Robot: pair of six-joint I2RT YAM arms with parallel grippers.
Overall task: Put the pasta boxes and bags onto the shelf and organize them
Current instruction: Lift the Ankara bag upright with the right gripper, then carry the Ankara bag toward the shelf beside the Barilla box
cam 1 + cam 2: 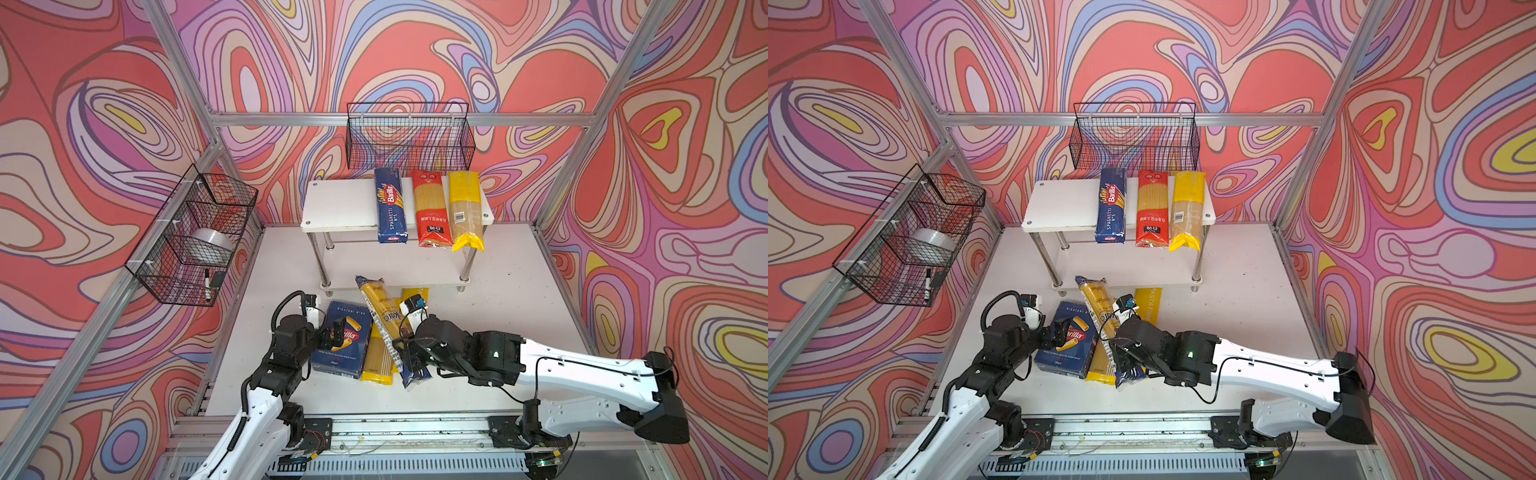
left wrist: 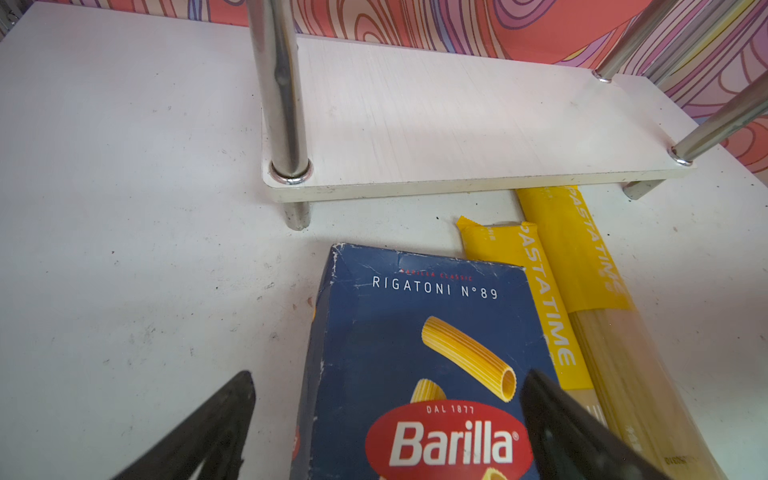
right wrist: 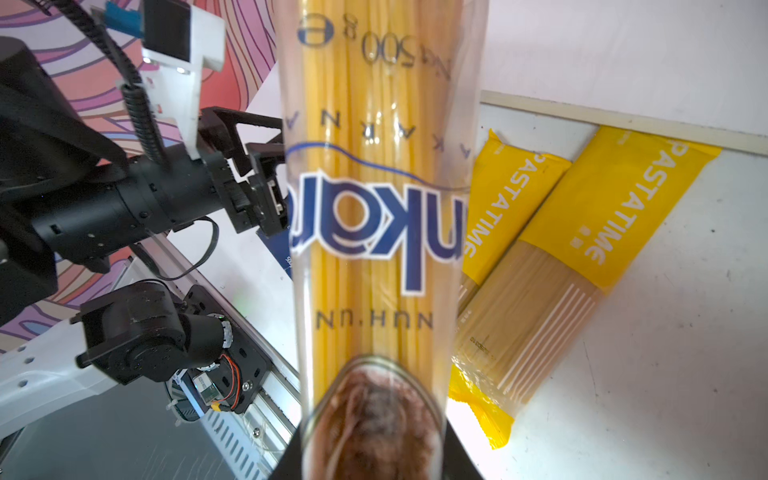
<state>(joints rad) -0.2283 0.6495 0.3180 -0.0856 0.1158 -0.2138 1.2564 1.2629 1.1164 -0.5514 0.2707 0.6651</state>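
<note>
The white shelf carries the Spaghetti box, a red bag and a yellow bag side by side on its top board. In front of it my right gripper is shut on the gold-and-navy ankara bag, holding it tilted above two yellow bags that lie on the table. My left gripper stands open over the flat blue rigatoni box, one finger beside it, one above its far edge.
A black wire basket hangs on the back wall above the shelf. Another basket on the left wall holds a tape roll and a marker. One yellow bag's end reaches under the shelf's lower board.
</note>
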